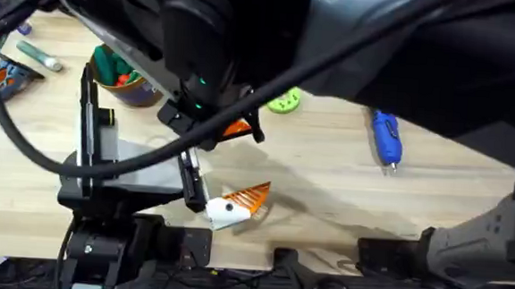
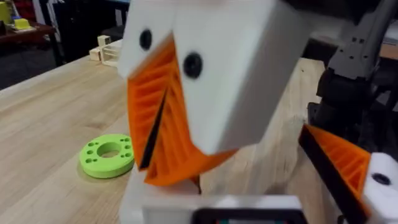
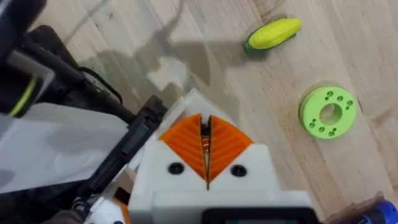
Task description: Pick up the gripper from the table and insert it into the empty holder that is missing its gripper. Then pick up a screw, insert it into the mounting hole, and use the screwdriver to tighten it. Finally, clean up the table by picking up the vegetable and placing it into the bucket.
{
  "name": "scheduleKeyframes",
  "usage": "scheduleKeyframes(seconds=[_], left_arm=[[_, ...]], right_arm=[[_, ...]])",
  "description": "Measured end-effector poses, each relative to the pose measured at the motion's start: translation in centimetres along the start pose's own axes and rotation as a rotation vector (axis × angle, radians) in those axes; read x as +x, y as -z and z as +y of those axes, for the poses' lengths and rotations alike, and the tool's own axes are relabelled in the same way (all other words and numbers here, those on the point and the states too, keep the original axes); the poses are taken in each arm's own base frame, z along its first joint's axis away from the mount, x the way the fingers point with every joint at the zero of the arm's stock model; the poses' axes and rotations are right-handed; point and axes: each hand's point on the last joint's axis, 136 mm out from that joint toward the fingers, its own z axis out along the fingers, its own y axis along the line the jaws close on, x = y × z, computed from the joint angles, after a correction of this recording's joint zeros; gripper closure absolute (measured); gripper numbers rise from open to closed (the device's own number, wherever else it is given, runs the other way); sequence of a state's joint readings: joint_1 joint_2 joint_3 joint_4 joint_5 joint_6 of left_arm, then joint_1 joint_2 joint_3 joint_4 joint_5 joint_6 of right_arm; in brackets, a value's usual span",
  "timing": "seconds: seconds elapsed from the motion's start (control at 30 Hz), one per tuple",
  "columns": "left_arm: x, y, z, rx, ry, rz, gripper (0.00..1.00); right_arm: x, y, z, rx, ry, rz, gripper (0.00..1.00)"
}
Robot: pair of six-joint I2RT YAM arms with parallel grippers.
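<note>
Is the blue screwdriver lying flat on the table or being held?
Lying flat: the screwdriver rests on the table, bit toward the camera, no gripper touching it.

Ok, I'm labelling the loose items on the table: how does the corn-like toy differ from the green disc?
The vegetable is yellow with a green end; the green disc is light green all over. The vegetable is a solid oval cob lying on its side; the disc is a flat ring with a central hole and small holes around it. Both rest on the wooden table, apart.
</note>
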State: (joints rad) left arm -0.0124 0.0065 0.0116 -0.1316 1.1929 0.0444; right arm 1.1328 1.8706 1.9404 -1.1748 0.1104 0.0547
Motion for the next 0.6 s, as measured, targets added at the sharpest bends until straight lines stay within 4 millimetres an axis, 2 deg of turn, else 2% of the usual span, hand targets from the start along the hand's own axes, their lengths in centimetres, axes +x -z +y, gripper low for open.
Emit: scheduleKeyframes(seconds=[0.37, 0.4, 0.6], left_arm=[[0.0, 0.0, 0.0, 0.0, 0.0, 0.0, 0.013], [0.0, 0.0, -0.01, 0.0, -0.001, 0.0, 0.013], [0.0, 0.0, -0.02, 0.001, 0.0, 0.0, 0.012]], right_arm=[[0.03, 0.0, 0.0, 0.0, 0.0, 0.001, 0.973], [0.04, 0.0, 0.03, -0.002, 0.002, 0.002, 0.915], [0.07, -0.02, -0.4, 0.008, -0.003, 0.004, 0.741]])
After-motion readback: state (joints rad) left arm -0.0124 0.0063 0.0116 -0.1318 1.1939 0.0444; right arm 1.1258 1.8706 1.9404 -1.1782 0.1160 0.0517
